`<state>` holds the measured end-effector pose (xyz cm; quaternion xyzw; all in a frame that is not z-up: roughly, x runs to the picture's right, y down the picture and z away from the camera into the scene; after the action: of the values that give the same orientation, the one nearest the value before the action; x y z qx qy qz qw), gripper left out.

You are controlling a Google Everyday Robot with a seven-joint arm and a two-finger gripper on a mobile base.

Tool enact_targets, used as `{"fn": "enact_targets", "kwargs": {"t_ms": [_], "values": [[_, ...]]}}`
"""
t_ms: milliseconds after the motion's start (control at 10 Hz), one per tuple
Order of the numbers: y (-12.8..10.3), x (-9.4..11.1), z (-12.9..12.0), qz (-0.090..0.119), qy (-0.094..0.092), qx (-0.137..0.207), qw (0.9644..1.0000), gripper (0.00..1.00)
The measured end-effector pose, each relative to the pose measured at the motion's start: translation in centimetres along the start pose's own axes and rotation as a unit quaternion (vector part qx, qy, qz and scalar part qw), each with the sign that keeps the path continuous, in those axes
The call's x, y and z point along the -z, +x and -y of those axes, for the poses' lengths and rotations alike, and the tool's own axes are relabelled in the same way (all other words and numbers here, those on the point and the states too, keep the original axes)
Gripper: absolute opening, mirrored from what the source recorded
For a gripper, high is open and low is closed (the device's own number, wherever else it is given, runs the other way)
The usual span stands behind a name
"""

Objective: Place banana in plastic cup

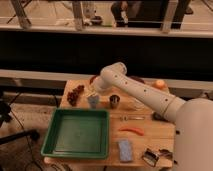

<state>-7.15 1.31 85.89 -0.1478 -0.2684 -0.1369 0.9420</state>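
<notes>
The plastic cup (93, 101) is small, blue-grey and upright, at the back left of the wooden table (155, 132). The gripper (92, 90) hangs just above and behind the cup, at the end of the white arm (135, 90) that reaches in from the right. A silvery metal tool lies flat on the table right of the cup, in front of the metal cup (115, 101). The gripper is well apart from the tool.
A green tray (77, 132) fills the front left. An orange-red curved piece (131, 130) lies near the silvery tool. A translucent cup (136, 105), dark red grapes (75, 94), an orange (159, 84), a blue sponge (125, 150) and a metal object (150, 156) also stand on the table.
</notes>
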Motion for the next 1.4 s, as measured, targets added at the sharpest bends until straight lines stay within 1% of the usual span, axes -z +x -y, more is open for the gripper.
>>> {"fn": "enact_targets", "kwargs": {"t_ms": [100, 200, 300, 600, 700, 900, 1000, 1100, 1400], "values": [[-0.2, -0.4, -0.1, 0.004, -0.005, 0.004, 1.0, 0.0], [-0.3, -0.5, 0.0, 0.007, -0.007, 0.007, 0.9999, 0.02], [-0.7, -0.6, 0.1, 0.009, -0.01, 0.013, 0.9998, 0.09], [-2.2, -1.1, 0.6, 0.016, -0.018, 0.033, 0.9992, 0.4], [-2.4, -1.1, 0.7, 0.016, -0.019, 0.036, 0.999, 0.48], [-2.4, -1.1, 0.7, 0.014, -0.021, 0.041, 0.9988, 0.71], [-2.2, -1.1, 0.6, 0.012, -0.022, 0.041, 0.9988, 0.76], [-1.2, -0.7, 0.4, 0.004, -0.022, 0.037, 0.9991, 0.8], [0.6, -0.2, -0.2, -0.011, -0.022, 0.025, 0.9994, 0.8]]}}
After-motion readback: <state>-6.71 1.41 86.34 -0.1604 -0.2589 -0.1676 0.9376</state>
